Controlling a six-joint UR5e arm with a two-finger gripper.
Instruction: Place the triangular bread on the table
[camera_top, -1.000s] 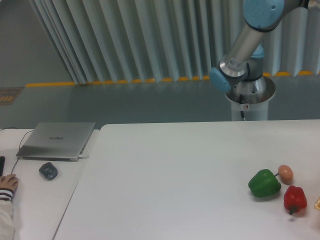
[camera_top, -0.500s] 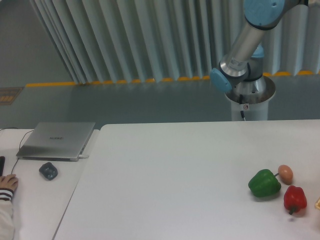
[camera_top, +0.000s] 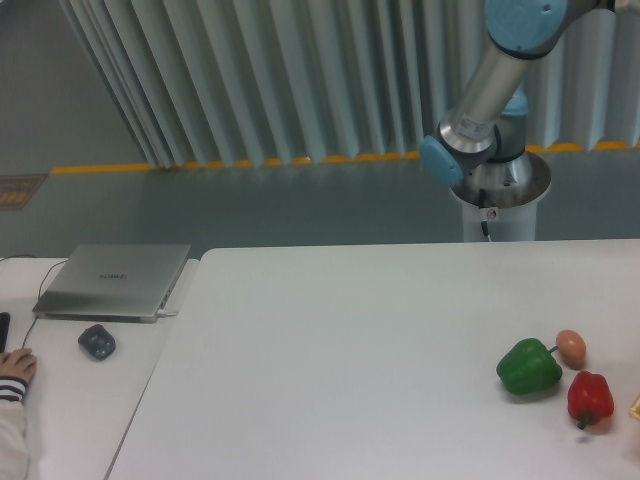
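Camera view, fixed, facing the table (camera_top: 350, 330). Visible: arm (camera_top: 490, 90) rising from behind the far edge and leaving the frame at top right. Hand out of view; cannot tell whether apart, together, or clamped on anything, so no placing of objects relative to it.

Near the right edge: green bell pepper (camera_top: 528, 367), small brown egg (camera_top: 571, 346) just beside it, red pepper (camera_top: 590, 397) close by. At the very right border, just past the red pepper: a tan sliver, probably the triangular bread (camera_top: 636, 406), almost wholly cut off; whether resting on the table or on something else not visible.

Compared with one second earlier: virtually nothing moved, apart from a very slight shift of the arm; objects unmoved. Judged as a pause or slow approach, with no placing of the bread evident yet.
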